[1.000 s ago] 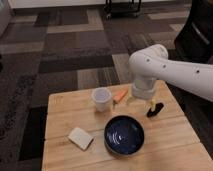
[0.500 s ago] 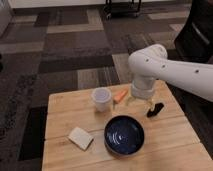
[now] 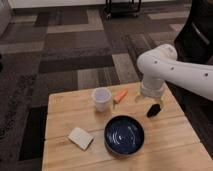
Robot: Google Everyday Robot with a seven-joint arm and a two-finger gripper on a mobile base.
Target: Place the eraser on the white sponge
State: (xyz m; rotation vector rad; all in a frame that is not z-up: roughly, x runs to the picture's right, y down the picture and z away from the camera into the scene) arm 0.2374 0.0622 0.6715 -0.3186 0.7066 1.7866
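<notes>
The eraser (image 3: 154,112) is a small dark block lying on the right part of the wooden table (image 3: 60,107), just right of the blue bowl. My white arm reaches in from the right and bends down over it. The gripper (image 3: 152,104) hangs directly above the eraser and stands open; I cannot tell whether its pale tips touch the block. The white sponge (image 3: 80,138) lies flat near the table's front left, to the left of the bowl and well away from the gripper.
A dark blue bowl (image 3: 124,135) sits at the front middle of the table. A white cup (image 3: 101,98) stands behind it, with an orange carrot-like piece (image 3: 120,96) beside the cup. Patterned carpet surrounds the table; a dark chair stands at far right.
</notes>
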